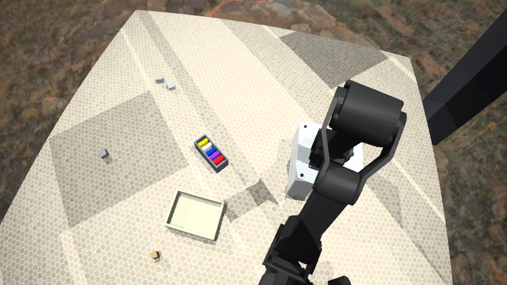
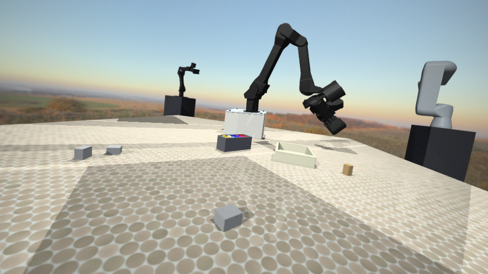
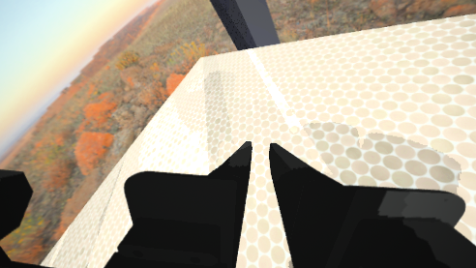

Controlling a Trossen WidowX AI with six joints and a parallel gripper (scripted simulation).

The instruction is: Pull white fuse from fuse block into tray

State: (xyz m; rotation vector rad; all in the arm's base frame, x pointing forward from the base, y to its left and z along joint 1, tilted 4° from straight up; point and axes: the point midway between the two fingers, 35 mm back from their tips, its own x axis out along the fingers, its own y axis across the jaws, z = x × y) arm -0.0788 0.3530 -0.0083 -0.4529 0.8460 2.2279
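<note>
Awaiting extraction: white fuse (image 1: pixel 206 146) (image 2: pixel 230 136), seated in fuse block (image 1: pixel 204 155) (image 2: pixel 234 144). End effector (image 2: pixel 326 112) (image 3: pixel 259 147): narrow, empty, well apart. Next requirement: overhead approach, fingers parted just enough.

The arm (image 1: pixel 325 191) (image 2: pixel 270 63) covers part of the white pedestal (image 1: pixel 299 177) (image 2: pixel 242 124) from above, and its outer end runs past the lower edge of the top view. The jaws are cut off by the wrist view's bottom edge; their fingertips cannot be told apart in the exterior view. There, the fuses (image 2: pixel 235 136) show only their tops, their lower portions concealed by the block walls (image 2: pixel 234 143).
</note>
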